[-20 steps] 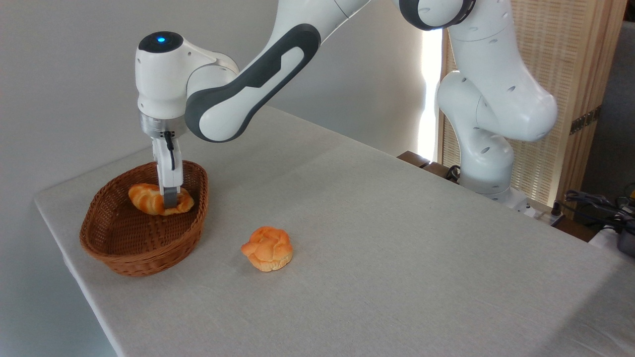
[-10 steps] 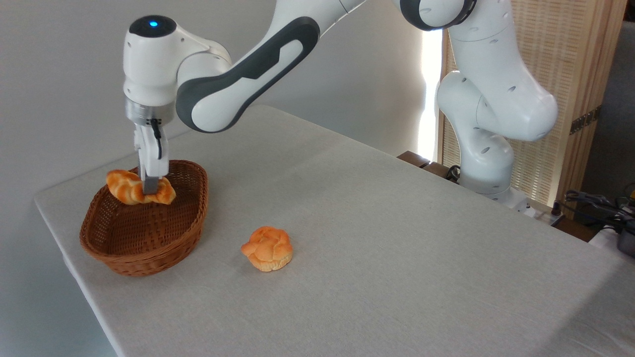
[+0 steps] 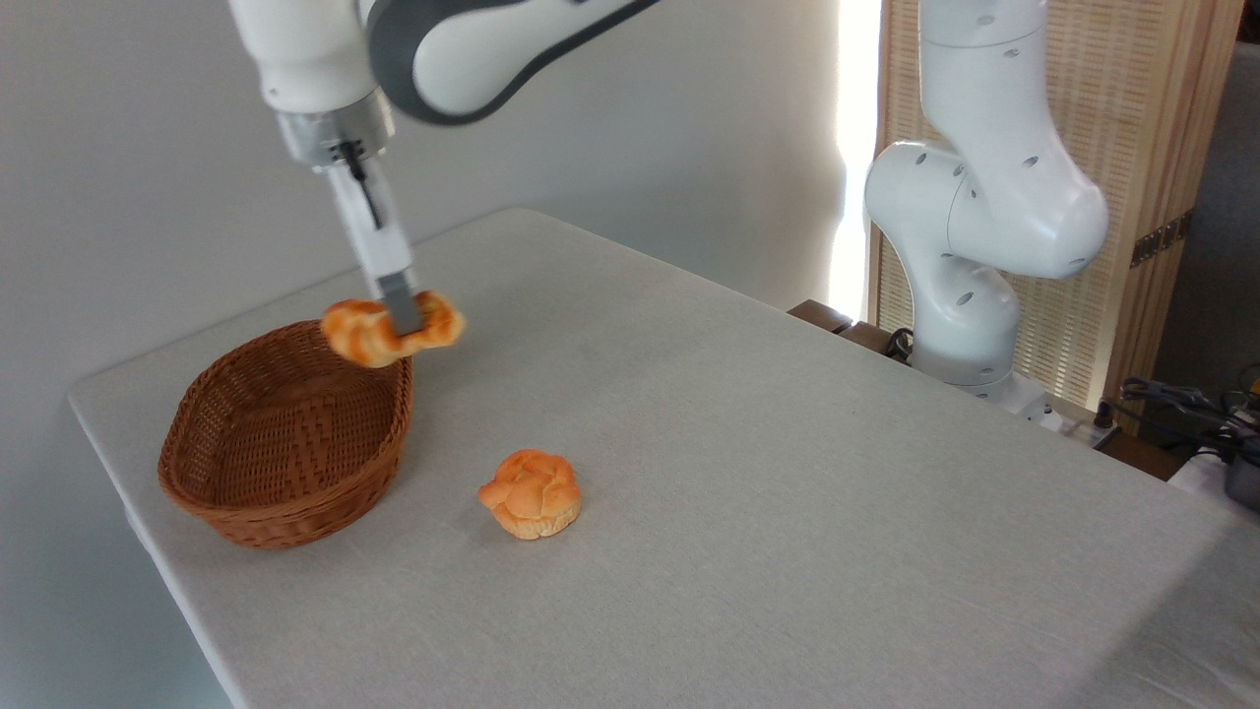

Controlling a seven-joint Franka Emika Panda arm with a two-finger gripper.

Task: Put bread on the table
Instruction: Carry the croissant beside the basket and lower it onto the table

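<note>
Tool (image 3: pixel 400 317): clenched across the middle of the bread (image 3: pixel 392 331)
Bread: carried in the air above the basket (image 3: pixel 281 463) rim, clear of the tabletop (image 3: pixel 787 473)
Handling: judged light and soft; mid-body grip is kept gentle

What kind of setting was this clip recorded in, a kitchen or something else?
Most likely an indoor robot test setup, not a kitchen. A cloth-covered table holds only a wicker basket and a bun, the arm's gripper holds bread, and loose cables lie beside a slatted wooden screen.
</note>
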